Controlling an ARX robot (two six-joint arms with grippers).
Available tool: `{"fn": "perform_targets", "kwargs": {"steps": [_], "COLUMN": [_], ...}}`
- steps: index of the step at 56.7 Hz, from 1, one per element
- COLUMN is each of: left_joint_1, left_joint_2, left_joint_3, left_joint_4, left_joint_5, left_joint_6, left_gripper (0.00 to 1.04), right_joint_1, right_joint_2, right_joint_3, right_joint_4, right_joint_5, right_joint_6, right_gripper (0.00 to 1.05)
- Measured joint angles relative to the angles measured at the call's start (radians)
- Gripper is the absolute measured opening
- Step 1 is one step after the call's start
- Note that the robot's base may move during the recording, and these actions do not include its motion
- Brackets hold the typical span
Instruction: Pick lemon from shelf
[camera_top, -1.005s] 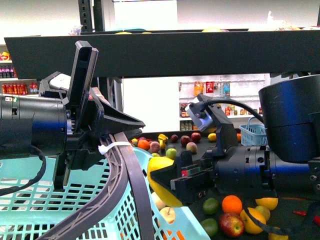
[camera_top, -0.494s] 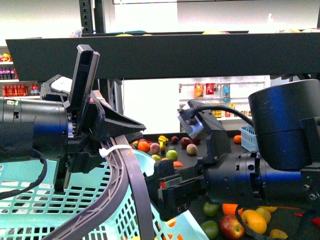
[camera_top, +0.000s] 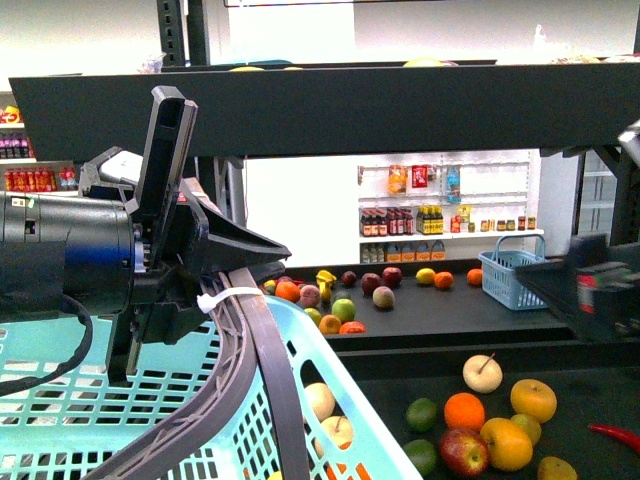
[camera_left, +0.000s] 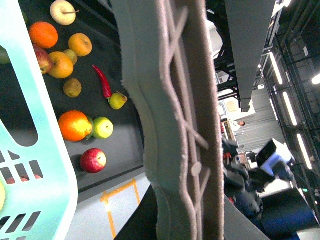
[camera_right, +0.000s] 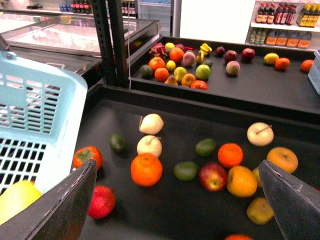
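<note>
The lemon (camera_right: 15, 200), bright yellow, lies inside the teal basket (camera_right: 40, 115) at its near corner in the right wrist view. My right gripper (camera_right: 177, 210) is open and empty above the shelf (camera_right: 175, 125), over loose fruit, just clear of the basket. In the front view it shows only at the right edge (camera_top: 590, 290). My left gripper (camera_top: 215, 290) is shut on the grey basket handle (camera_top: 255, 370), holding the basket (camera_top: 100, 400) in front of the shelf's black rim (camera_top: 450, 355). The left wrist view is filled by the handle (camera_left: 175, 125).
Oranges (camera_right: 146, 169), a red apple (camera_right: 213, 176), limes (camera_right: 186, 170), pale apples (camera_right: 151, 123) and a red chili (camera_left: 102, 82) lie on the dark tray. More fruit sits on the tier behind (camera_right: 195, 70). A blue basket (camera_top: 515, 275) and white bottle shelves (camera_top: 440, 215) stand behind.
My right gripper held the lemon over the basket, lowered into it, then drew back to the right, open and empty. The lemon now lies in the basket. The left arm stayed still.
</note>
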Motion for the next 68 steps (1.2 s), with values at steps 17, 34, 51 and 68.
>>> {"fn": "perform_targets", "kwargs": {"steps": [17,34,51,68], "left_joint_1": [0.000,0.000,0.000,0.000], "left_joint_2": [0.000,0.000,0.000,0.000], "left_joint_3": [0.000,0.000,0.000,0.000], "left_joint_4": [0.000,0.000,0.000,0.000], "left_joint_5": [-0.001,0.000,-0.001,0.000], "left_joint_6": [0.000,0.000,0.000,0.000], "left_gripper": [0.08,0.08,0.08,0.08], "right_joint_1": [-0.027,0.035,0.037,0.037], "right_joint_2": [-0.838,-1.342,-1.390,-1.392], "right_joint_3": [-0.487,-0.603,-0.644,-0.644], "right_joint_4": [-0.368,-0.658,-0.658,-0.658], "right_joint_5": [0.316,0.345,0.347,0.347], "right_joint_6": [0.065,0.066,0.068,0.068], "right_gripper": [0.70,0.22,0.03,0.03]}}
